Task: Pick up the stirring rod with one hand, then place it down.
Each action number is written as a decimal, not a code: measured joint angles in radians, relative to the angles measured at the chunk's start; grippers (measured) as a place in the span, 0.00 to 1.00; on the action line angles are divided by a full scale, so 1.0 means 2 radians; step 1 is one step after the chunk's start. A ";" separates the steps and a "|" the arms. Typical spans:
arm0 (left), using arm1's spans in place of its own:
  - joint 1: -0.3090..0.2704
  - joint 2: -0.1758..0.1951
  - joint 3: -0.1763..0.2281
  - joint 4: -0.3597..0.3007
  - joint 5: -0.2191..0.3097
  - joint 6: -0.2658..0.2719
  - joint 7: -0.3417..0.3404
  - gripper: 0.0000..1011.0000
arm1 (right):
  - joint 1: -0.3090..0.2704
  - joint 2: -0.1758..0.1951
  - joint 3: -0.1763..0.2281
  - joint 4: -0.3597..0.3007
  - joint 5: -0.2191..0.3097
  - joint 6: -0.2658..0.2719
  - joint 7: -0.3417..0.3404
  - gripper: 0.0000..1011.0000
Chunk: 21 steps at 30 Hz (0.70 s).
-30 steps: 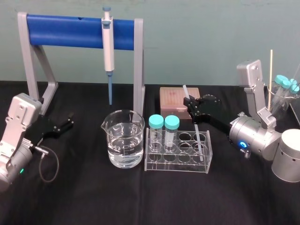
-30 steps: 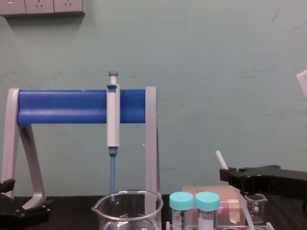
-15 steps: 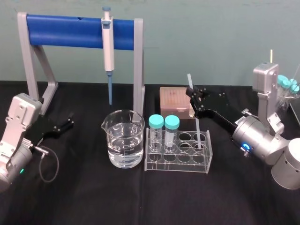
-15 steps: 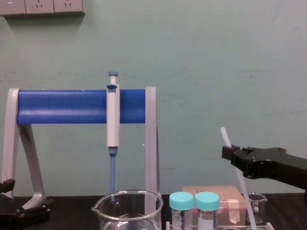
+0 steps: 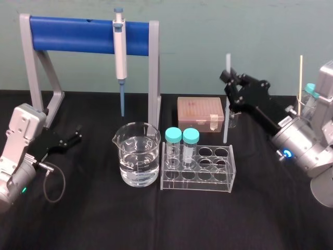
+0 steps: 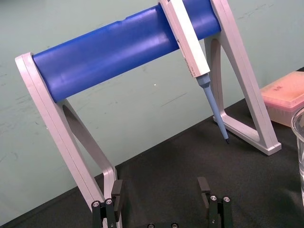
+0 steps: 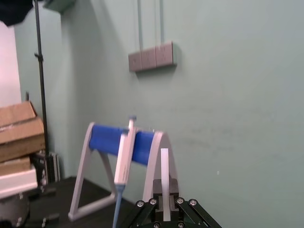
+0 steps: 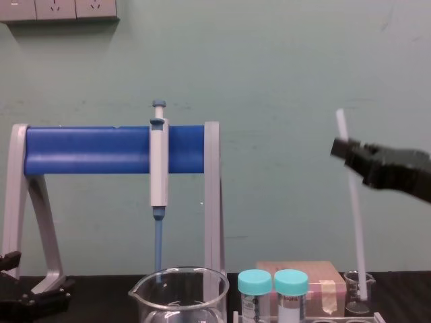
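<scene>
Right gripper (image 5: 229, 78) clamps upright stirring rod (image 5: 226, 112) just behind rack (image 5: 197, 182) | rack holds two teal-capped tubes (image 5: 190, 138) | beaker (image 5: 138, 156) beside rack holds clear liquid | left gripper (image 5: 76, 135), jaws apart, far left of rack

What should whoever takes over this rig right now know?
Right end effector: shut on the rod near its top. The rod is nearly upright, lower end by the right end of the rack.
Left end effector: open, parked low at the left beside the stand.
Done: rod grasped and raised.
Left: place it down, then release.
</scene>
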 joint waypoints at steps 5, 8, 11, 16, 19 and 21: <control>0.000 0.000 0.000 0.000 0.000 0.000 0.000 0.99 | -0.007 0.003 0.014 -0.026 0.003 -0.009 -0.003 0.07; 0.000 0.000 0.000 0.000 0.000 0.000 0.000 0.99 | -0.009 0.003 0.020 -0.033 0.002 -0.010 -0.008 0.07; 0.000 0.000 0.000 0.000 0.000 0.000 0.000 0.99 | -0.011 0.004 0.025 -0.038 0.001 -0.010 -0.013 0.07; 0.000 0.000 0.000 0.000 0.000 0.000 0.000 0.99 | -0.014 0.008 0.030 -0.042 -0.004 -0.005 -0.017 0.07; 0.000 0.000 0.000 0.000 0.000 0.000 0.000 0.99 | -0.016 0.010 0.032 -0.044 -0.006 -0.001 -0.018 0.07; 0.000 0.000 0.000 0.000 0.000 0.000 0.000 0.99 | -0.018 0.012 0.033 -0.045 -0.008 0.001 -0.018 0.07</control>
